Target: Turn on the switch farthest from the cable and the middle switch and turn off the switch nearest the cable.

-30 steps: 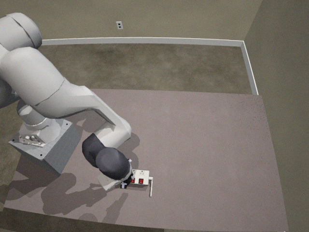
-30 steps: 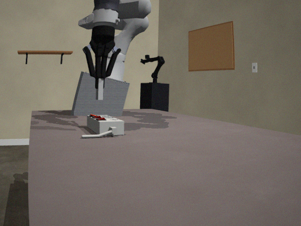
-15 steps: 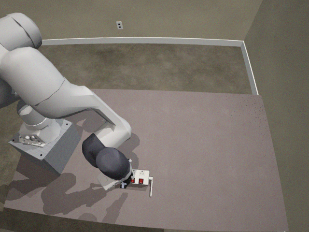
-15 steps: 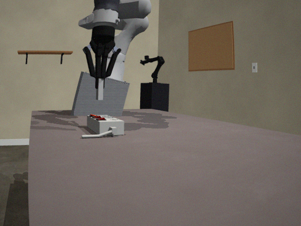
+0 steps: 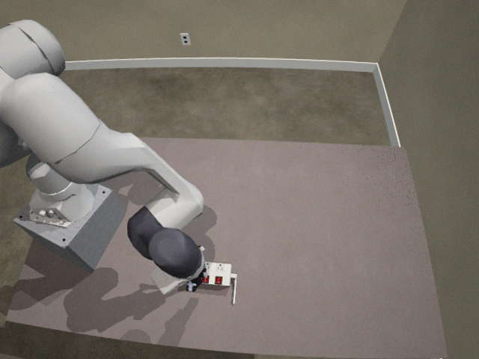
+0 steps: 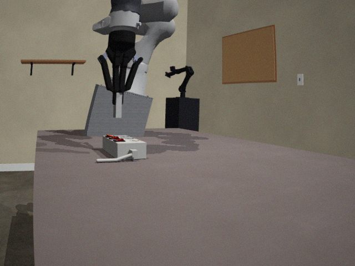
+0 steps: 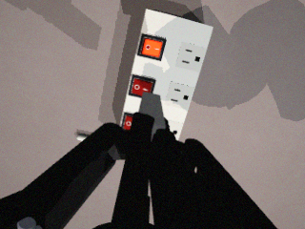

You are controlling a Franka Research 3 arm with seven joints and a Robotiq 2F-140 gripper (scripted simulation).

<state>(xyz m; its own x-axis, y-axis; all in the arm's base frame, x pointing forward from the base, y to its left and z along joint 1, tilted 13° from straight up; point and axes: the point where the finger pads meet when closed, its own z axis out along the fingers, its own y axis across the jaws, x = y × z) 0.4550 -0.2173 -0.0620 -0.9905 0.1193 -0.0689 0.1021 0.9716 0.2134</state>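
A white power strip lies flat on the table with its face up. Its grey cable leaves the end away from the robot base. Three red switches run along it. In the wrist view the far switch glows brighter than the middle switch. The near switch is partly hidden by my fingers. My gripper is shut and empty. It points down and hangs a short way above the strip, over the middle switch. In the top view my wrist hides the strip's left end.
The robot's grey base block stands at the table's back left. The strip lies near the table's front left edge. A second black arm on a black pedestal stands beyond the table.
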